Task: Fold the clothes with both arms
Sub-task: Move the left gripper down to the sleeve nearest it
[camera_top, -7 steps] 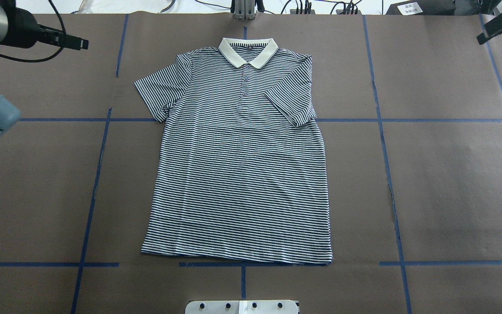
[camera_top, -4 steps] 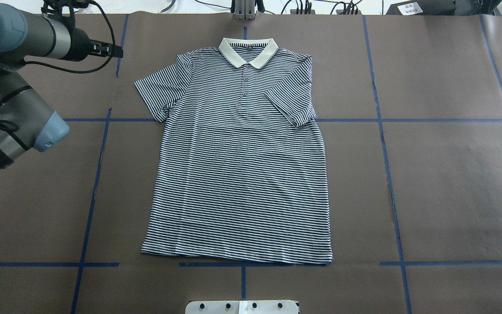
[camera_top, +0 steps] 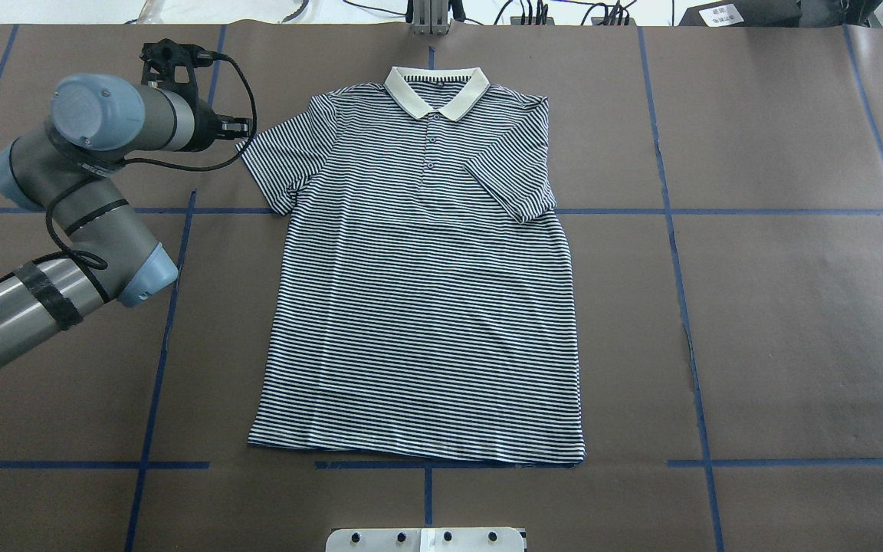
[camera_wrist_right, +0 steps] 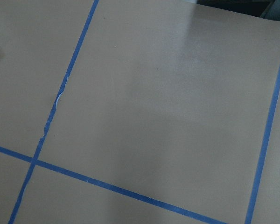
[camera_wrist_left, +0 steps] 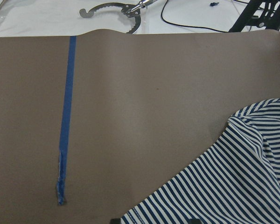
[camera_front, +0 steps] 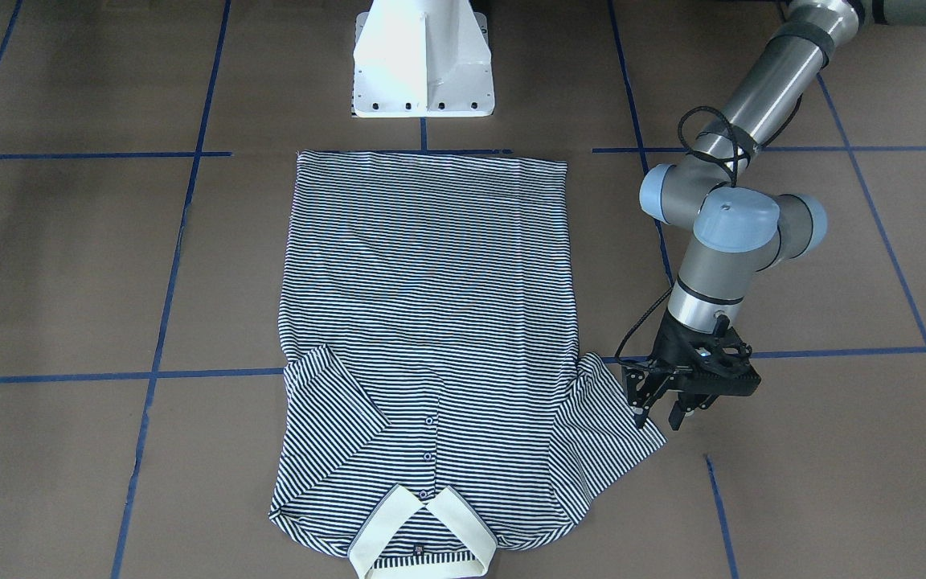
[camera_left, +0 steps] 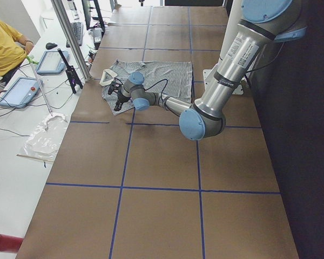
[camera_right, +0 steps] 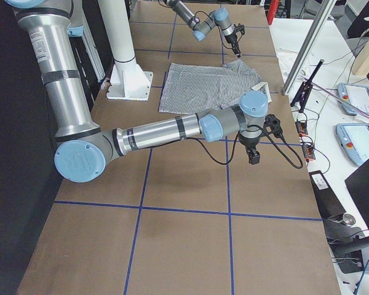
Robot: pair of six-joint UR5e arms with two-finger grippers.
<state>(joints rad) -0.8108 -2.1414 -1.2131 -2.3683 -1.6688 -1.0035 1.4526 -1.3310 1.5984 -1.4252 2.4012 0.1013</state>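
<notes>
Shirt: Your striped polo shirt (camera_top: 418, 307) lies flat on the brown table (camera_top: 779, 322), front side up, about in the middle.
Collar: The cream collar (camera_top: 435, 90) is at the side far from the robot. The bottom hem lies near the white base (camera_front: 423, 56).
Sleeves: You can see the sleeve on the robot's right (camera_top: 509, 180) folded in over the chest. The sleeve on the robot's left (camera_top: 277, 165) is spread out on the table.
Left arm: The left arm (camera_top: 93, 222) comes in from the side, bent at the elbow, and reaches to the spread-out sleeve.
Left gripper: The left gripper (camera_front: 657, 418) points down right at the outer edge of that sleeve. Its two fingers are spread apart and not closed on the cloth. You cannot tell if the tips touch the cloth.
Left wrist camera: It shows you the sleeve's edge low down, brown table above it and a blue tape line (camera_wrist_left: 65, 121).
Right arm: The right arm (camera_right: 154, 130) stretches out high over the table.
Right gripper: The right gripper (camera_right: 253, 157) hangs over brown table, well apart from the shirt. Its fingers are wide apart.
Right wrist camera: It shows you brown table and crossing blue tape lines.
Beside the table: A person (camera_left: 2, 46) in a yellow top sits across from the robot.
</notes>
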